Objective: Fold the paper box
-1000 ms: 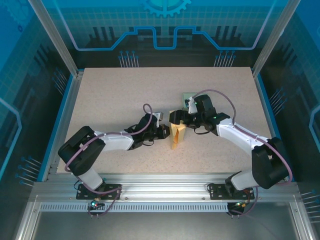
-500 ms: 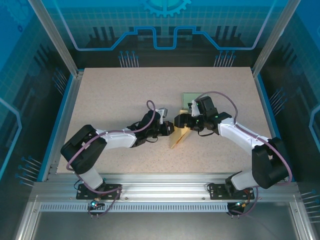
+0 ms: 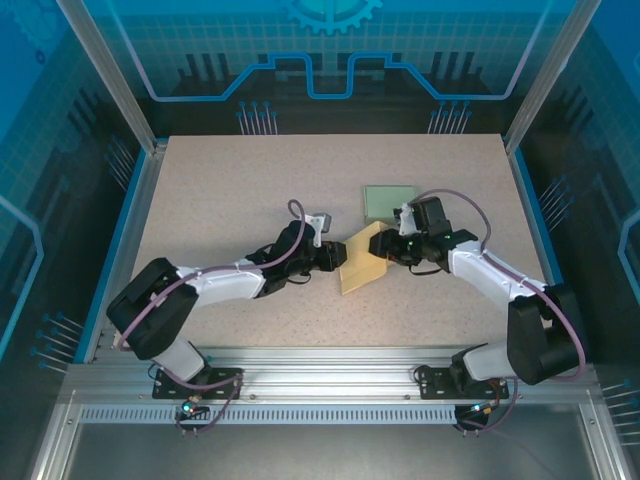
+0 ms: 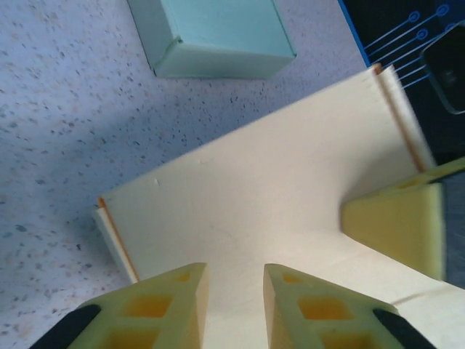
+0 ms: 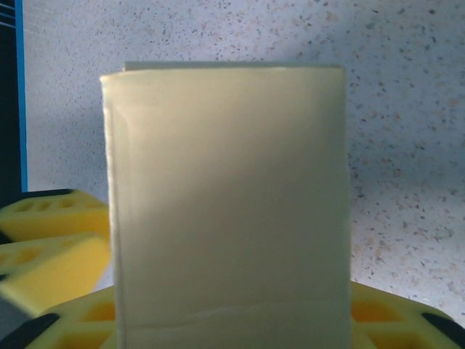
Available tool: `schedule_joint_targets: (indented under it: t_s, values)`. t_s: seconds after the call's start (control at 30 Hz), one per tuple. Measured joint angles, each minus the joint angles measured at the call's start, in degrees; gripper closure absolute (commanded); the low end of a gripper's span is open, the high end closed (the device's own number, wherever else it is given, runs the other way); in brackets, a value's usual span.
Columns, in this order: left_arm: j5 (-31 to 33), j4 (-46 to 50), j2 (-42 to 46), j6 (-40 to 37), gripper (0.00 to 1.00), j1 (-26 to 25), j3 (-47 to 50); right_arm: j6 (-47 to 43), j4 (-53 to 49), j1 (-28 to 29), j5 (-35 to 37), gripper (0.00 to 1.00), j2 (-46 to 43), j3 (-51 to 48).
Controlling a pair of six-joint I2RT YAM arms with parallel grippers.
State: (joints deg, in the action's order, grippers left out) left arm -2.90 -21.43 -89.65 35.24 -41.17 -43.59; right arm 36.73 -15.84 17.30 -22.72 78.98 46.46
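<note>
Opened-up yellow paper box (image 3: 362,258) located mid-table (image 3: 230,190), flanked by both tools, left tool (image 4: 234,273) seen narrowly parted at the box's left edge, right tool (image 3: 388,247) placed at its right edge, grip not discernible, green box (image 3: 388,202) set just beyond, toward the far edge.

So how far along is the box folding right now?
Partway. A green box already sits folded at the back of the table. The yellow paper box is opened up between the left gripper and right gripper, the right one's jaws either side of it. Its walls already stand up.
</note>
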Motion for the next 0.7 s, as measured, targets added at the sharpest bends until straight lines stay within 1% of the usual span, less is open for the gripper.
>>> schedule_joint_targets:
  t_s: [0.1,0.17,0.27,0.3,0.37,0.47,0.53,0.6,0.67,0.7]
  values:
    - [1.6,-0.2,4.1,-3.8,0.59,0.0,2.6,1.1,0.4,-0.7,-2.0,0.62,0.0,-0.4]
    - [2.1,-1.8,7.2,-7.8,0.57,0.0,5.6,1.9,0.7,-1.0,-3.8,0.62,0.0,-0.4]
    - [1.7,-9.1,12.3,-16.7,0.28,-0.4,13.2,3.4,0.9,-1.3,-6.1,0.62,0.0,-0.4]
    - [1.1,-12.5,14.1,-20.3,0.23,-0.7,16.5,3.8,0.9,-1.4,-6.6,0.62,0.0,-0.4]
    - [-0.7,-19.8,17.6,-27.5,0.16,-1.3,23.9,4.7,0.8,-1.4,-7.8,0.62,0.0,-0.4]
    - [-2.6,-24.3,21.5,-38.1,0.05,-3.0,30.4,6.4,0.8,-1.4,-9.2,0.62,0.0,-0.4]
    - [-2.3,-24.1,23.8,-44.9,0.02,-5.9,31.2,7.6,0.9,-1.4,-9.9,0.62,-0.1,-0.4]
    - [-0.4,-24.1,25.2,-51.0,0.01,-9.9,30.9,9.0,0.9,-1.5,-10.6,0.62,-0.4,-0.4]
    - [3.4,-24.5,25.0,-56.9,0.01,-14.3,30.4,10.4,1.2,-1.5,-11.0,0.62,-1.1,-0.7]
    - [5.1,-24.9,24.4,-59.0,0.01,-15.8,30.2,11.0,1.4,-1.5,-11.0,0.62,-1.4,-0.9]
